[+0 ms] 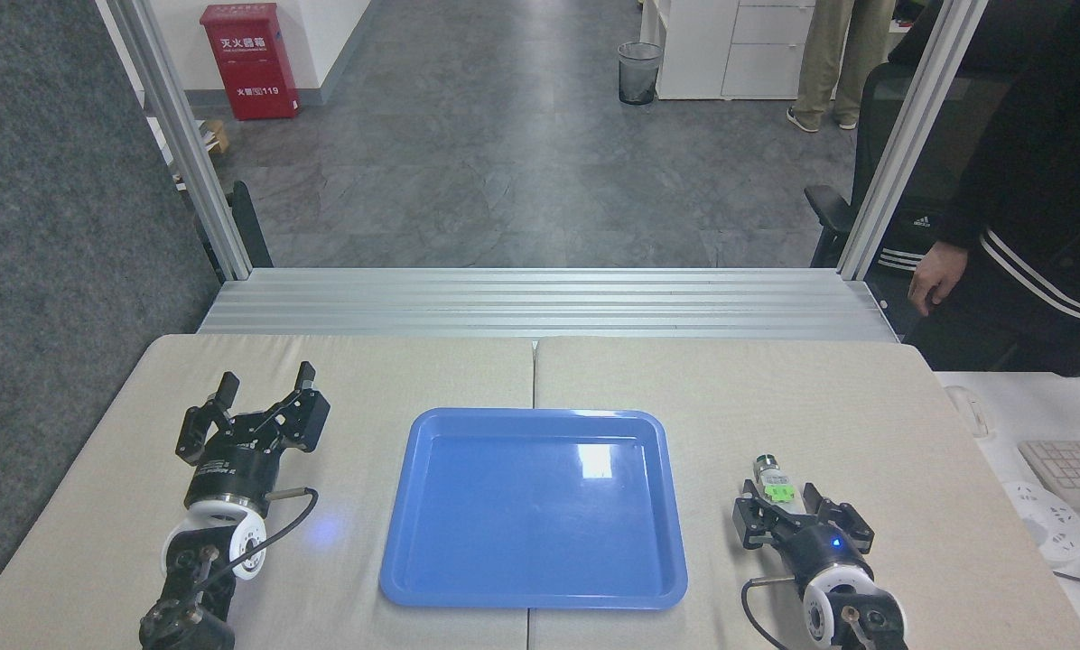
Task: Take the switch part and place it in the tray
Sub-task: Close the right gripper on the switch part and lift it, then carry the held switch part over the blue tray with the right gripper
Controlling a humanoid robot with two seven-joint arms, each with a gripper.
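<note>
While the blue tray (534, 510) sits bare in the middle of the padded table (775, 397), the job is at its grasping step: the right gripper (780, 499) has its 2 fingers on either side of the switch part (774, 483), which lies on the pad just right of the tray's right rim, outside it. From where I stand the fingers are around the green middle of the part, but I cannot tell whether they are pressing it or only flanking it; the part appears to rest on the table surface.

The left gripper (264, 390) is well away on the far side of the tray, fingers spread, holding nothing.

The next move would be to finish pinching on the block body, then lift straight up enough to clear the raised rim, carry the part leftward over the tray and let go low over the blue floor.

The part itself is small: a whitish, translucent block with a bright green centre piece and a silver cylindrical end with a dark tip pointing away from the robot. Being short and partly round, it could roll or twist if pinched off-centre.

A person (1028, 181) stands at the right edge.
</note>
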